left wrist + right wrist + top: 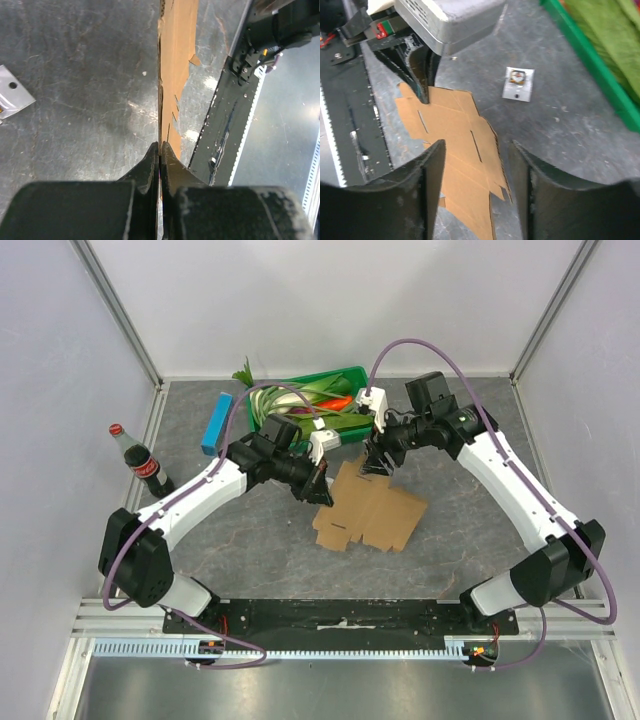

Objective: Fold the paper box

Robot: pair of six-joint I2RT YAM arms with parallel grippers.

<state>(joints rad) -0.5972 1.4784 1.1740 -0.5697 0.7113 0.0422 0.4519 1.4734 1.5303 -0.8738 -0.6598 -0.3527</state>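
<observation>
The paper box (372, 512) is a flat brown cardboard piece with flaps and slits, held up above mid-table. My left gripper (322, 494) is shut on its left edge. In the left wrist view the cardboard (175, 50) runs edge-on straight out from the closed gripper (160, 146). My right gripper (378, 468) hovers open over the box's far edge. In the right wrist view the box (455, 130) lies below the open gripper (477, 147), its jagged right edge between the two fingers. The left arm's fingers (422, 82) pinch the box's far corner there.
A green tray (352, 373) of vegetables stands at the back. A slim blue box (217, 423) and a cola bottle (143, 462) are at the left. A small white card (518, 83) lies near the tray. The black base rail (340, 615) runs along the near edge.
</observation>
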